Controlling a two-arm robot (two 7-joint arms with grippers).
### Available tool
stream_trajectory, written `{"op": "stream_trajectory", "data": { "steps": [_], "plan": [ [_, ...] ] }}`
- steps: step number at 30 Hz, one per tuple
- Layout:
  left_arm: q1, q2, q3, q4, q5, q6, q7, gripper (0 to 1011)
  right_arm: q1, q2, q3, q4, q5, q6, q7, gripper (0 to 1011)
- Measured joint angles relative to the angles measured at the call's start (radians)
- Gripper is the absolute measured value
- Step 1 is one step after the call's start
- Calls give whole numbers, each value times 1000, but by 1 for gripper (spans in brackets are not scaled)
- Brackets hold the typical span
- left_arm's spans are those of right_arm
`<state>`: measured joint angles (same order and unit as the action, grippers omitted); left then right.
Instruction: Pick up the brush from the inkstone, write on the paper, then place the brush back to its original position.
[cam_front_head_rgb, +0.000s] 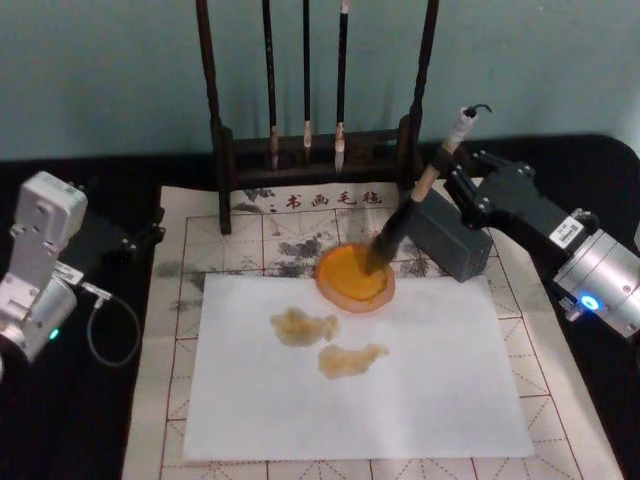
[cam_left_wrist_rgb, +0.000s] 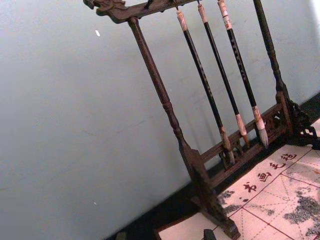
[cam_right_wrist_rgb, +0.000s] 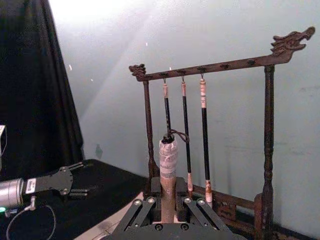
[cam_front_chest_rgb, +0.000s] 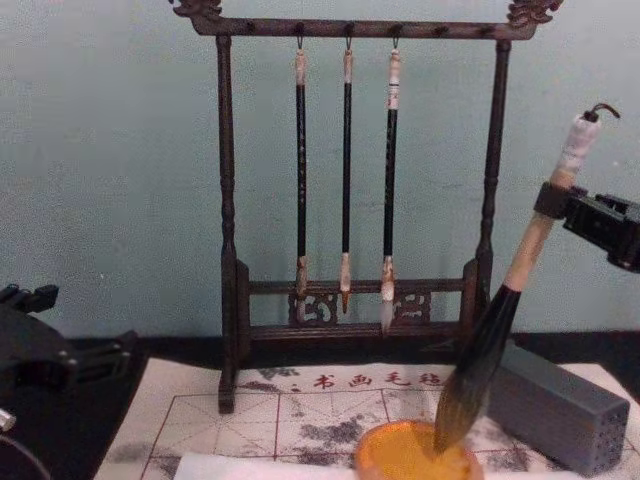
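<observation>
White paper (cam_front_head_rgb: 400, 400) lies closest to me, spread flat over a gridded practice mat (cam_front_head_rgb: 180, 400) on the black table (cam_front_head_rgb: 70, 420). Two yellowish-brown blotches (cam_front_head_rgb: 305, 327) mark the sheet a little above its middle, near each other but apart.

Just past the far edge of the paper sits the orange dish (cam_front_head_rgb: 350, 280), its near rim overlapping the sheet. The brush (cam_front_head_rgb: 405, 225) stands in it at a slant: the bushy tuft is down in the right half of the dish, and the pale handle leans up and away toward my right. From the chest the tuft tip (cam_front_chest_rgb: 445, 435) looks to touch the dish (cam_front_chest_rgb: 410, 455), though I cannot tell how firmly it presses.

My right tool (cam_front_head_rgb: 447, 165) is closed on the upper handle, just below the white wrapped end. From its own wrist camera, the fingers (cam_right_wrist_rgb: 145, 207) sit on either side of the shaft.

Beside the dish on the right, a grey block (cam_front_head_rgb: 450, 240) lies on the mat behind the brush. A dark wooden rack (cam_front_head_rgb: 305, 150) with three thin brushes (cam_front_chest_rgb: 345, 160) hanging from it stands at the back, against the pale wall.

My left tool (cam_front_head_rgb: 155, 228) rests at the left edge of the mat, its fingers parted and holding nothing.
</observation>
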<state>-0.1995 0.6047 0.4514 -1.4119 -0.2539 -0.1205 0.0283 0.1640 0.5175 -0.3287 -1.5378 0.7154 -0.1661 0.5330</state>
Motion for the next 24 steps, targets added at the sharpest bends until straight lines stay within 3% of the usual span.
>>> {"op": "stream_trajectory", "data": {
  "steps": [24],
  "plan": [
    [0, 0, 0, 0, 0, 0, 0, 1001, -50, 1, 47, -22, -43, 5, 22, 182]
  ]
}}
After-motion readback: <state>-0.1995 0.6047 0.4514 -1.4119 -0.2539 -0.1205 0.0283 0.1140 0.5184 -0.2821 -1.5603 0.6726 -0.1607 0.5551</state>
